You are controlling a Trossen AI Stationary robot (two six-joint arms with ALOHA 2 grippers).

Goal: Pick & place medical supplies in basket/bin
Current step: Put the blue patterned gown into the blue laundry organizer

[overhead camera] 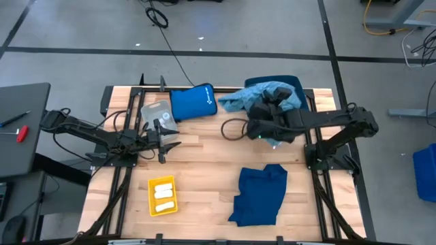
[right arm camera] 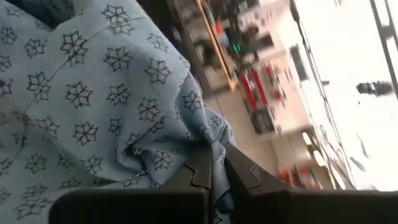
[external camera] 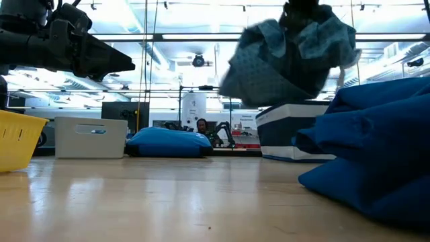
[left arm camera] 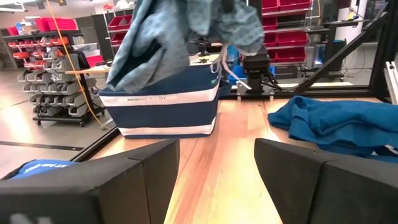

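Right wrist view gives me my clearest read: the right end effector [right arm camera: 211, 167] has its two dark fingers pinched nearly together on a fold of the light-blue patterned garment [right arm camera: 93, 93], a thin cloth printed with small dark star shapes. From the high view, I see that same right end effector [overhead camera: 267, 112] at the worktop's far side, with the light-blue patterned garment [overhead camera: 262, 95] bunched around it over the navy bin [overhead camera: 294, 83]. The low view shows the cloth [external camera: 289, 57] hanging crumpled in the air, clear of the bin [external camera: 292, 134], a soft-sided box in navy with white bands.

My left end effector [overhead camera: 162, 139] sits above the worktop [overhead camera: 204, 170] on the left side; in the left wrist view, its fingers [left arm camera: 124, 180] stand wide apart with nothing between them.

A navy garment [overhead camera: 259, 194] lies rumpled on the wooden planks on the right, toward the near edge, well apart from both end effectors. A yellow tray [overhead camera: 162, 196] holds a few white rolls [overhead camera: 163, 194]. Beside the bin, a royal-blue padded pouch [overhead camera: 193, 103] lies flat.
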